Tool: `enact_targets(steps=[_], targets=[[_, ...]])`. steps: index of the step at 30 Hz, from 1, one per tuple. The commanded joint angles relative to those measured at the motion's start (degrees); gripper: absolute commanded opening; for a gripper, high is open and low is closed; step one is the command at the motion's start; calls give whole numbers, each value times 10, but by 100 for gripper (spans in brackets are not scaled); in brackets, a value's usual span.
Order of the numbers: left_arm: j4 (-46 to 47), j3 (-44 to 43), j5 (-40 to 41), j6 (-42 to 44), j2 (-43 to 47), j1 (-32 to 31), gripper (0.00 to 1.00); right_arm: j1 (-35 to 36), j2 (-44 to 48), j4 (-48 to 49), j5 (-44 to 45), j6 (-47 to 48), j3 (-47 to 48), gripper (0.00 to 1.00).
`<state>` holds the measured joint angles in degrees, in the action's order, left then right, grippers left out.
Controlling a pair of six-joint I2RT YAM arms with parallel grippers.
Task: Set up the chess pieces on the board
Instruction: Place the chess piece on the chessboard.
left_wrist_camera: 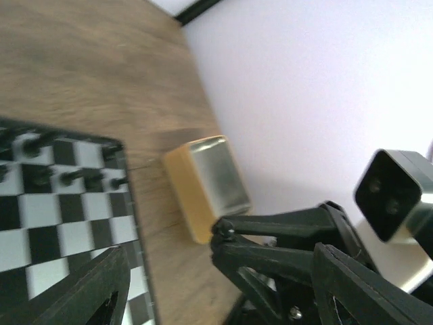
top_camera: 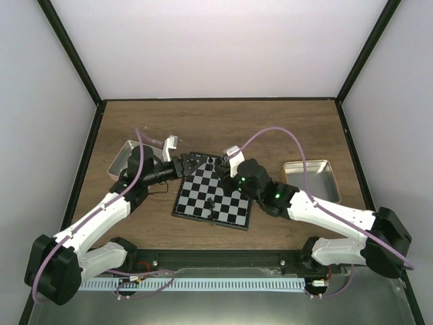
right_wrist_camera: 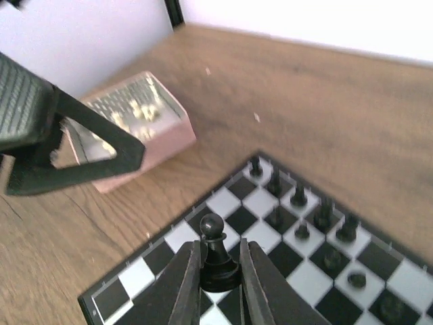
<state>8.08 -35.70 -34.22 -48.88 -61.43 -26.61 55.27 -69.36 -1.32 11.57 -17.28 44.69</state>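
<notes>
The board [top_camera: 223, 203] lies between my arms, with several black chess pieces [right_wrist_camera: 298, 196] along its far rows and one lone piece [top_camera: 211, 202] near its middle. My right gripper [right_wrist_camera: 221, 248] is shut on a black pawn [right_wrist_camera: 214, 230] and holds it upright just above the board's [right_wrist_camera: 169, 237] left part. My left gripper [top_camera: 193, 164] hovers at the far left corner of the board, jaws open and empty. In the left wrist view its fingers [left_wrist_camera: 88, 291] frame the right gripper, and black pieces [left_wrist_camera: 67, 177] stand on the board [left_wrist_camera: 40, 210].
A pinkish tin [top_camera: 127, 158] holding cream-white pieces [right_wrist_camera: 139, 112] sits left of the board. A tan-rimmed metal tin [top_camera: 308, 178] sits to the right, also seen in the left wrist view as the tin [left_wrist_camera: 210, 183]. Both grippers are close together over the board's far edge.
</notes>
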Motion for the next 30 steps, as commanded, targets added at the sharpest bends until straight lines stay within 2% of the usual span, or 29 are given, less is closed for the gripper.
enact_targets(steps=[1,7,10,16,26,30], targets=[[91,-27,-105,-30,14,-5,75,3,37,120,-15,97,-7,10],[89,-42,-149,-24,3,-15,74,3,55,142,-60,154,-3,10],[90,-43,-154,-33,-3,-17,68,3,57,138,-83,171,-1,11],[116,-41,-152,-63,-12,-16,52,3,54,119,-115,196,3,11],[105,-32,-142,-48,-28,-17,13,3,42,92,-116,215,14,11],[99,-28,-145,-42,-25,-17,4,3,33,89,-107,206,22,11]])
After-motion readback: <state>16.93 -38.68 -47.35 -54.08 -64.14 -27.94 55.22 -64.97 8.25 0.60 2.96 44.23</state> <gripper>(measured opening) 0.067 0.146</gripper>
